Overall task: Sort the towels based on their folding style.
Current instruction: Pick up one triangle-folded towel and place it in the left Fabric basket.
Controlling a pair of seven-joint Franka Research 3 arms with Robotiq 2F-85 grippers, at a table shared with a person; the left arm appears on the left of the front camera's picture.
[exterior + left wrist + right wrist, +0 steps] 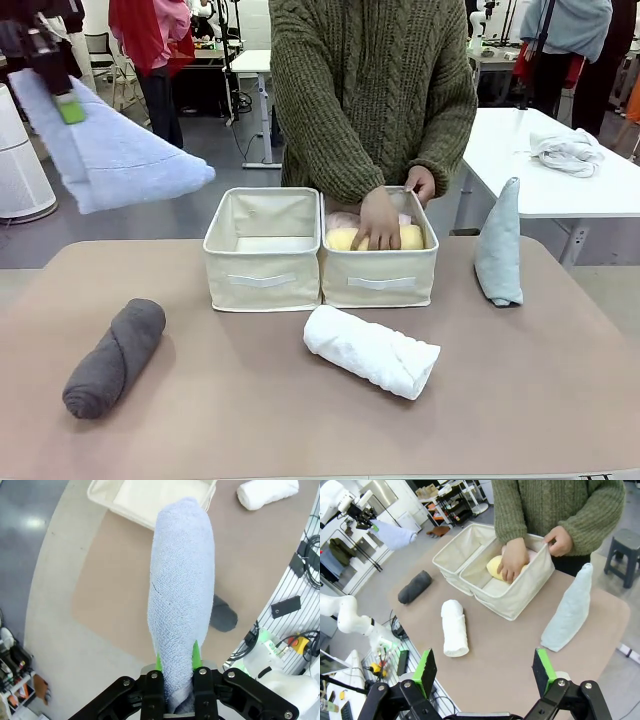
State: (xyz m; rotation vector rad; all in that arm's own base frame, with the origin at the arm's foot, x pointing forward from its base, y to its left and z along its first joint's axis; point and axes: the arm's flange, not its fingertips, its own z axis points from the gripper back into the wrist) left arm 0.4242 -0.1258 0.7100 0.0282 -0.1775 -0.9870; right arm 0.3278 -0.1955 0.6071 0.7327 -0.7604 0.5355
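- The left claw (176, 662) is clenched on one end of the light blue cone towel (115, 155). It holds the towel high off the table (250, 400), at about 10 o'clock in the front view, and the rest of the towel juts out free beyond the pads.
- The right claw (484, 672) is released and empty, above the table's near edge.
- On the table, the dark grey roll (115, 355) lies at 8 o'clock and the white roll (372, 350) at 6 o'clock, just in front of the bins. The grey-blue cone (498, 245) stands upright at 3 o'clock.
- The yellow roll (345, 238) lies in the right bin (380, 285) under the person's hand (380, 220). The left bin (262, 280) looks empty.
- Risk: the pinch is on soft terry, so the free end's weight could work it loose or unwind the fold.
- Risk: on the way down, the free end could snag the left bin's rim and shove the light fabric bin.
- Risk: any drift toward 3 o'clock would bring the towel against the person's hand next door.
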